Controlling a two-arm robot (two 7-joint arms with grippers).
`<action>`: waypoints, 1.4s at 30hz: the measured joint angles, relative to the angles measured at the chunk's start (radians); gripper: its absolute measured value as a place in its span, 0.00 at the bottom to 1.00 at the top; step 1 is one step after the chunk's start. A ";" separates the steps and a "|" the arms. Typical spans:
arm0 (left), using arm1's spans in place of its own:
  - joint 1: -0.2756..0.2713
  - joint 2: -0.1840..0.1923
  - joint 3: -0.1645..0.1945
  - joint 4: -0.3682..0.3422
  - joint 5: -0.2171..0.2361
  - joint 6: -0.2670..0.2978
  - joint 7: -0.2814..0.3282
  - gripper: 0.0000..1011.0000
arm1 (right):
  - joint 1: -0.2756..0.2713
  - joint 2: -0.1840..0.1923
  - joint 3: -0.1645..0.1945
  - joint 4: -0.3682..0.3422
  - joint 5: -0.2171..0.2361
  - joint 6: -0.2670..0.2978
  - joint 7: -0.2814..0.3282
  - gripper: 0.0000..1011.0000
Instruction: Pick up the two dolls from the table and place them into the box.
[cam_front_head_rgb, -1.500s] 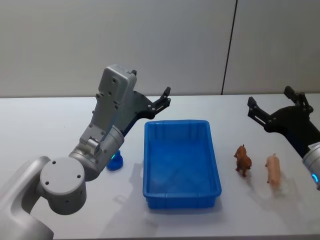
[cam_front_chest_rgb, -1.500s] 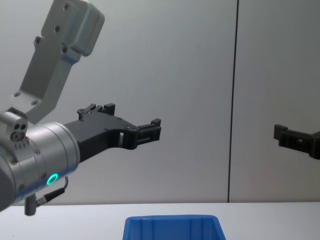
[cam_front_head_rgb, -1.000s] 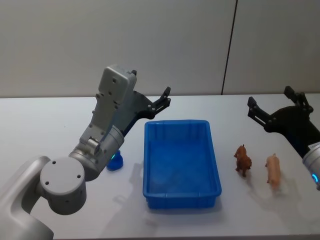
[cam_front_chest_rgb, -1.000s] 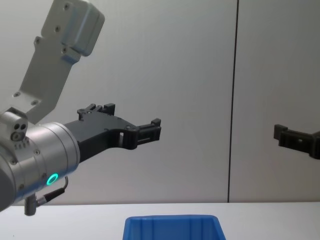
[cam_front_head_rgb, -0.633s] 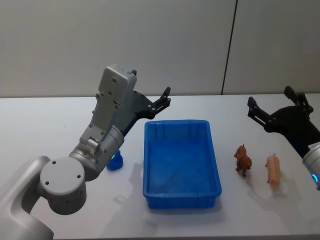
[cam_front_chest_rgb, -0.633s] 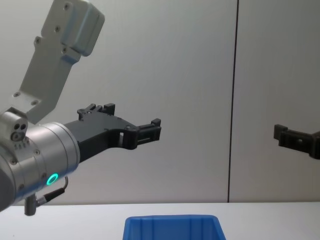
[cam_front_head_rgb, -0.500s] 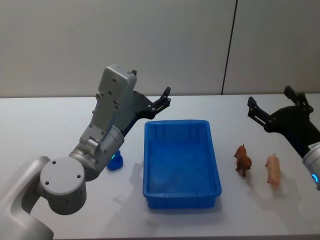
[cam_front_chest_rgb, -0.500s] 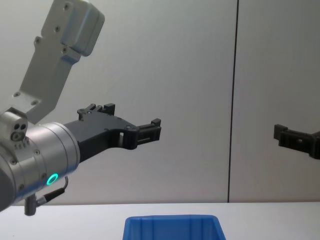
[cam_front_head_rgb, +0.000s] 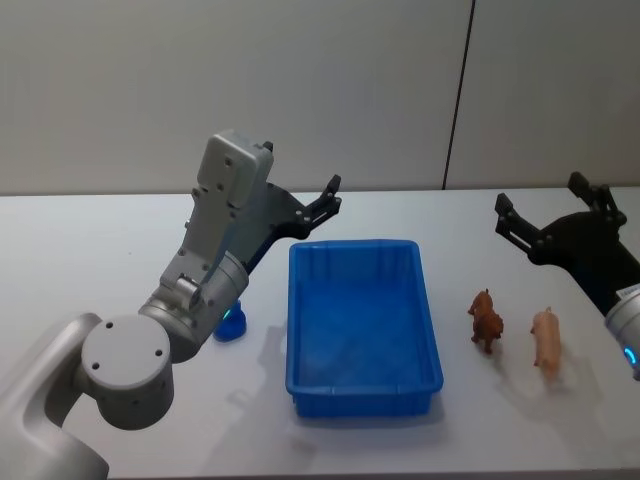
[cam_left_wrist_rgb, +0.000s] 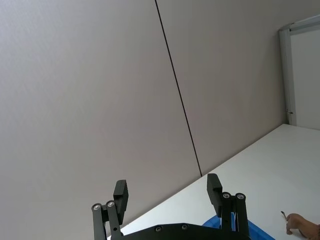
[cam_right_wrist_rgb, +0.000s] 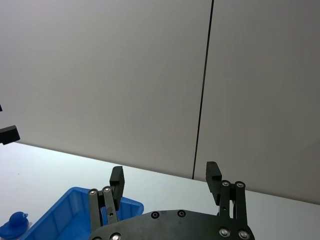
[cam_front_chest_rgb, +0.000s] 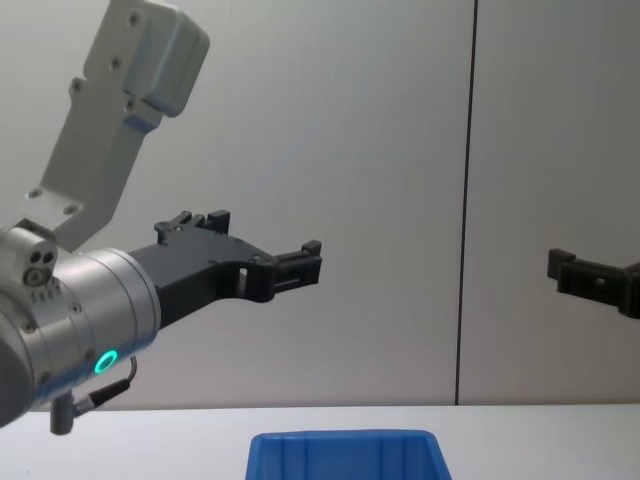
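**A:** What is changing?

**B:** Nothing. Both arms are still hovering, so no pick is starting. The left gripper (cam_front_head_rgb: 328, 198) and right gripper (cam_front_head_rgb: 538, 194) are hanging wide open above the white flat table (cam_front_head_rgb: 100, 240).

**A:** The dolls?

**B:** The brown plastic animal doll (cam_front_head_rgb: 487, 320) and pink plastic animal doll (cam_front_head_rgb: 546, 340) are standing right of the empty bright blue plastic rectangular bin (cam_front_head_rgb: 360, 325), with nothing blocking them. A small blue toy duck (cam_front_head_rgb: 229, 322) is sitting on its left.

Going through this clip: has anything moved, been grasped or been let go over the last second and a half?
Nothing visibly changed. The left end effector stays raised and open beside the box, the right end effector stays open above the right side of the table, and the brown doll and pink doll still stand untouched on the table, right of the box.
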 joint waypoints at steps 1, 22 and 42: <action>0.000 -0.001 0.000 0.002 0.000 0.000 -0.001 0.99 | 0.000 0.000 0.000 0.000 0.000 0.000 0.000 0.99; -0.010 0.006 -0.029 0.059 -0.085 0.100 -0.074 0.99 | 0.000 0.000 0.000 0.000 0.000 0.000 0.000 0.99; -0.017 0.025 -0.067 0.163 -0.181 0.172 -0.152 0.99 | 0.000 0.000 0.000 0.000 0.000 0.000 0.000 0.99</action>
